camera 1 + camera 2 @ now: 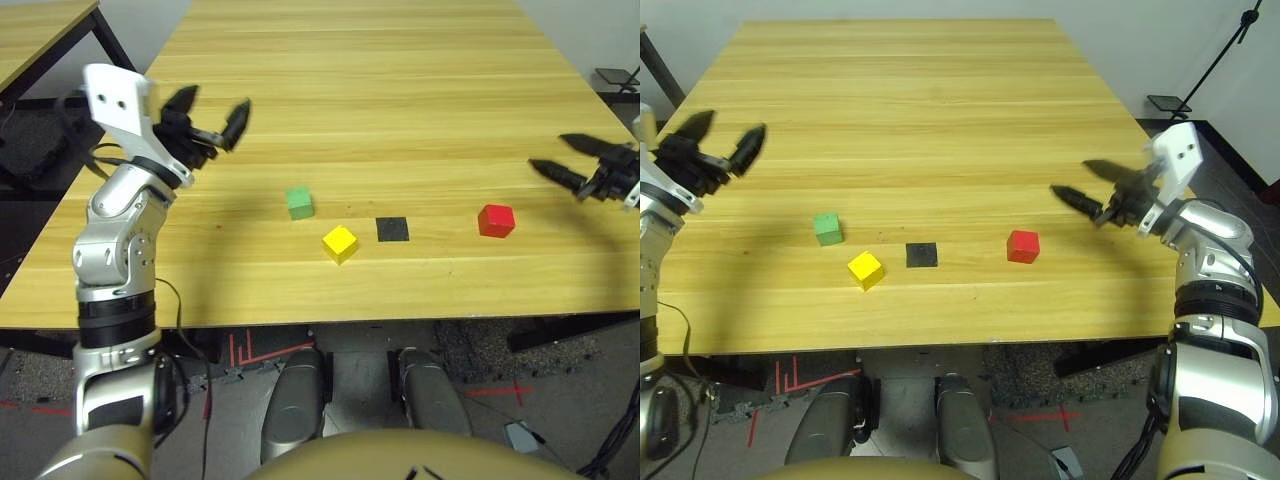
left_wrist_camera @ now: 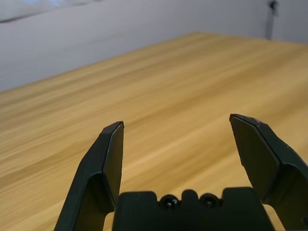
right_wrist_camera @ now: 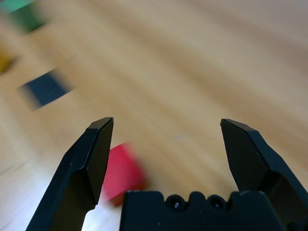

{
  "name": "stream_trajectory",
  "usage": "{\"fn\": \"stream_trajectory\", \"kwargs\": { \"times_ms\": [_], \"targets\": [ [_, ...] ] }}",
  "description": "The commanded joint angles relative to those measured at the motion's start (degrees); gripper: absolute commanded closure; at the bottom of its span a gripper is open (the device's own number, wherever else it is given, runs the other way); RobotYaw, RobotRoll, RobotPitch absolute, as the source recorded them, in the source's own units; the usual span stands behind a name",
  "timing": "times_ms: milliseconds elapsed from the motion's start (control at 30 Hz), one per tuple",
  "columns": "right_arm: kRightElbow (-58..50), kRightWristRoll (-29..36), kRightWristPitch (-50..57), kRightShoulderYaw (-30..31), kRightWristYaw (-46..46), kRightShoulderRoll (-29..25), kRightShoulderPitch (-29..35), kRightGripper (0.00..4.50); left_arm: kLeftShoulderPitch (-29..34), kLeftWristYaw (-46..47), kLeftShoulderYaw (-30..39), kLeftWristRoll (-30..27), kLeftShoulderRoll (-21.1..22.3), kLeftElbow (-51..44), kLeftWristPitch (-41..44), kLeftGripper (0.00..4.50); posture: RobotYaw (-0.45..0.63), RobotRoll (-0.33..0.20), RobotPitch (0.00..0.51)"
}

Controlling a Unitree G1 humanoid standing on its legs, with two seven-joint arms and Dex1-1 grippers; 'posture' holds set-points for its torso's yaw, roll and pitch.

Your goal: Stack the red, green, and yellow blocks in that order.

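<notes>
Right jaws (image 3: pixel 167 120) wide open, red block (image 3: pixel 124 174) near in right wrist view.

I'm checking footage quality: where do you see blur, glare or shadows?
Right wrist view: red block and black patch smeared, pale glare on the table's lower left; left wrist view: wood grain softly blurred; right eye view: soft shadow below the right arm.

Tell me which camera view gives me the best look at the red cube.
The right eye view: the matte red cube sits whole there, near the black square patch. The left eye view also shows it whole. The right wrist view catches it partly behind one finger; I can't find it in the left wrist view.
</notes>
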Motion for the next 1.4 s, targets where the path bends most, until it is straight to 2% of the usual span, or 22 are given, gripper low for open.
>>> {"fn": "stream_trajectory", "kwargs": {
  "times_ms": [33, 267, 533, 867, 967, 1133, 1267, 1400],
  "targets": [
    [-1.76, -2.34, 0.61, 3.47, 4.47, -1.78, -0.70, 0.00, 0.71, -5.42, -4.37, 0.53, 0.84, -0.13, 0.60, 0.02, 0.09, -0.148, 0.064],
    [5.82, -9.13, -6.84, 9.86, 8.56, -1.16, -5.91, 0.00, 0.00, -11.31, -10.40, 2.07, 2.01, -0.58, 2.00, 0.02, 0.13, -0.160, 0.060],
    [17.42, -15.14, -14.09, 13.41, 8.22, 1.92, -13.44, 0.00, 0.30, -17.61, -15.07, 4.70, 5.04, -1.20, 2.08, 0.02, 0.18, -0.166, 0.061],
    [24.62, -19.79, -17.58, 15.65, 7.86, 5.28, -16.87, 0.00, 3.85, -21.98, -15.13, 4.09, 8.26, -4.96, 4.00, 0.02, 0.23, -0.164, 0.065],
    [25.81, -20.85, -18.37, 16.06, 7.25, 6.00, -17.28, 0.57, 4.40, -22.20, -14.71, 3.81, 8.60, -5.98, 4.60, 0.00, 0.24, -0.164, 0.067],
    [27.14, -22.37, -19.05, 16.13, 5.67, 7.06, -18.09, 2.34, 4.70, -21.66, -14.09, 3.56, 8.41, -7.37, 5.68, 0.00, 0.25, -0.163, 0.067],
    [25.69, -21.87, -18.03, 15.75, 7.35, 7.80, -19.28, 2.45, 4.79, -21.48, -13.93, 3.48, 8.38, -8.58, 6.53, 0.00, 0.25, -0.163, 0.068],
    [16.20, -20.15, -11.05, 16.45, 12.00, 9.76, -20.38, 2.45, 3.64, -21.70, -14.20, 3.15, 8.42, -9.81, 8.01, 0.00, 0.25, -0.172, 0.069]
  ]
}}
